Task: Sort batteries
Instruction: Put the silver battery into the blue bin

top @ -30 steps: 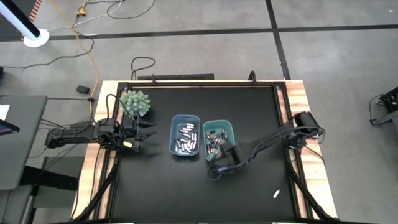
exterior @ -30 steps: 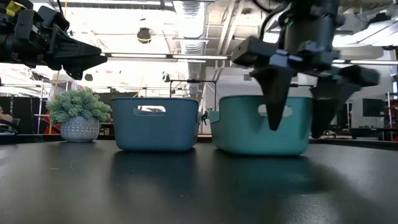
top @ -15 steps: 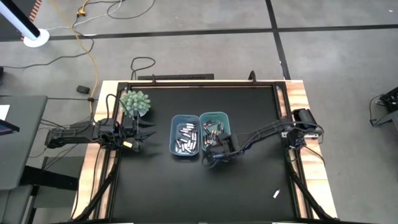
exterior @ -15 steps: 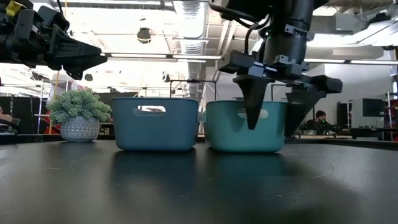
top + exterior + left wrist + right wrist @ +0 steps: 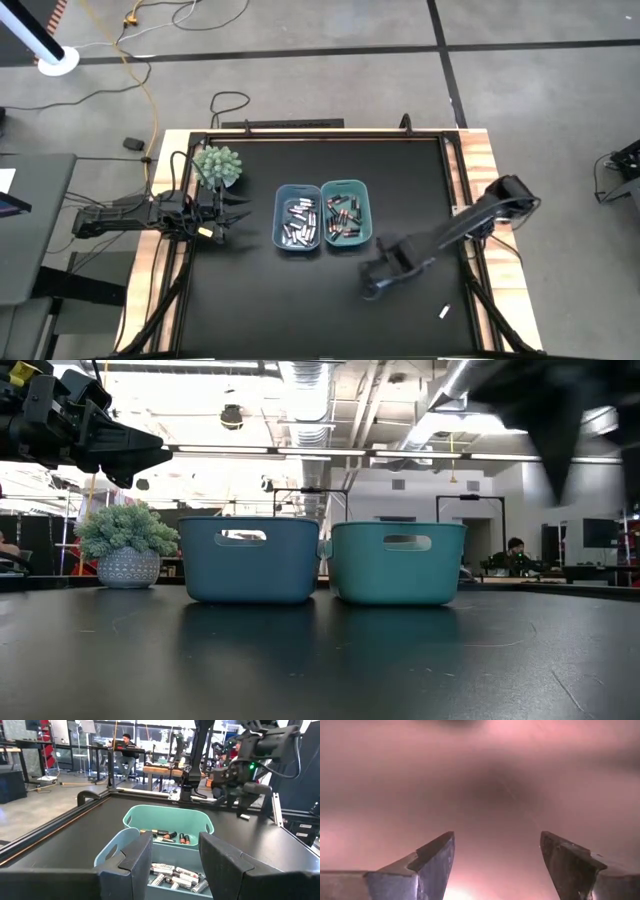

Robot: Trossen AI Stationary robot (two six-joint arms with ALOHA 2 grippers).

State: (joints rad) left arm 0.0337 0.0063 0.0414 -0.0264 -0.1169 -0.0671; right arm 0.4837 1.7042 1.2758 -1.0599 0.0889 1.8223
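Right gripper [image 5: 372, 287] hovering fingers spread, empty, over bare black table [image 5: 260, 310], near-right of bins | silvery-white cylindrical batteries [image 5: 297, 225] lying in blue rectangular plastic bin [image 5: 280, 215], dark copper-ended batteries [image 5: 343, 217] in teal bin [image 5: 365, 215], apparently sorted by type | left gripper [image 5: 222, 213] waiting fingers apart at left edge.

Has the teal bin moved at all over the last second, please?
Yes. The teal bin has slid left, closing the gap to the blue bin, which stayed put.
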